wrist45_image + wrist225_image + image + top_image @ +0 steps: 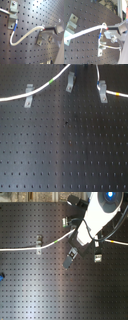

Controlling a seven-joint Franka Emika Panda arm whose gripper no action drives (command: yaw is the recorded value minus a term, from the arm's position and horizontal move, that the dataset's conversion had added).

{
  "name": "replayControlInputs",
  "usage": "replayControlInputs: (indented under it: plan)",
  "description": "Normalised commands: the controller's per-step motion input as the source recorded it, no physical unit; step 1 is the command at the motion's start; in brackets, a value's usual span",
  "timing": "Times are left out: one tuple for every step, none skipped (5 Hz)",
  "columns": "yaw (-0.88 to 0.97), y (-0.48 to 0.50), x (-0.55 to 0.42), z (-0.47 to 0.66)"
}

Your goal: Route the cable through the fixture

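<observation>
The white cable (37, 90) runs from the first exterior view's left, past the left grey clip (28, 95), and rises with its green band (51, 83) toward the top edge. It comes back down at the right clip (102, 91) and leaves rightward with a yellow band (118, 94). The middle fixture (70, 83) has no cable in it. In both wrist views my gripper (43, 28) (106, 27) is shut on the cable (27, 33) (86, 31). A blue band (15, 26) sits just below a clip (12, 15). Another clip (41, 40) stands beside the fingertips.
A black perforated board (65, 149) carries everything. In the second exterior view the white arm (95, 214) reaches in from the upper right over the clips (39, 242) (98, 257). A small blue object (1, 276) lies at the second exterior view's left edge.
</observation>
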Motion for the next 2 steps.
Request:
replayControlInputs:
  plan:
    - [0.12,0.253,-0.234,0.24]
    - [0.61,0.272,-0.326,0.31]
